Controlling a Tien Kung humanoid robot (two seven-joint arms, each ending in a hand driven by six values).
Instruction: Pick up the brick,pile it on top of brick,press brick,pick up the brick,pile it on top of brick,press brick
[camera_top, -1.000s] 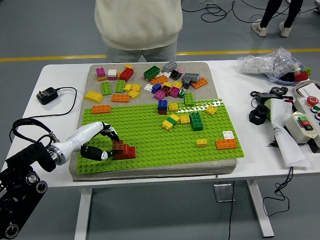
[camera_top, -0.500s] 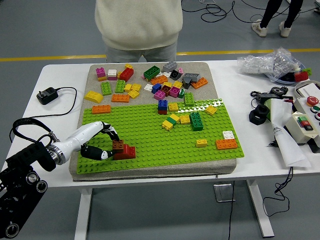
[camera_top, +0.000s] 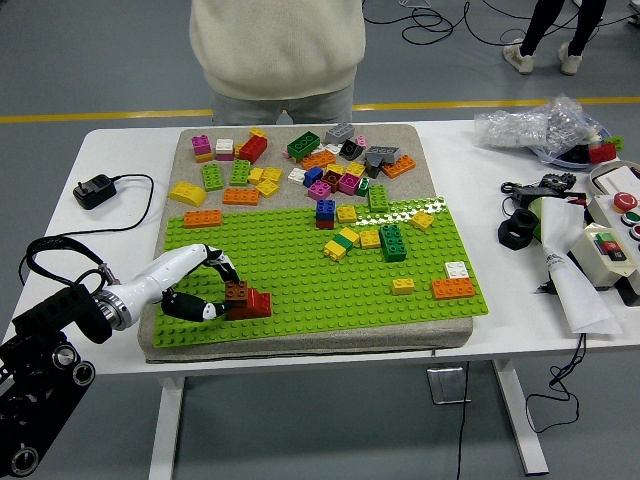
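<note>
A brown brick (camera_top: 236, 291) sits on the left end of a red brick (camera_top: 254, 304) on the green baseplate (camera_top: 300, 280), near its front left corner. My left hand (camera_top: 212, 290) comes in from the left, and its fingers (camera_top: 222, 268) curl around the brown brick from above and from the front. The thumb (camera_top: 190, 308) lies low on the plate to the left of the red brick. My right arm is out of view.
Several loose bricks (camera_top: 300, 160) lie on the grey mat at the back and on the plate's far half. A person (camera_top: 277, 50) stands at the far side. A black adapter (camera_top: 95, 190) lies at the left. A control box (camera_top: 610, 245) and bags stand at the right.
</note>
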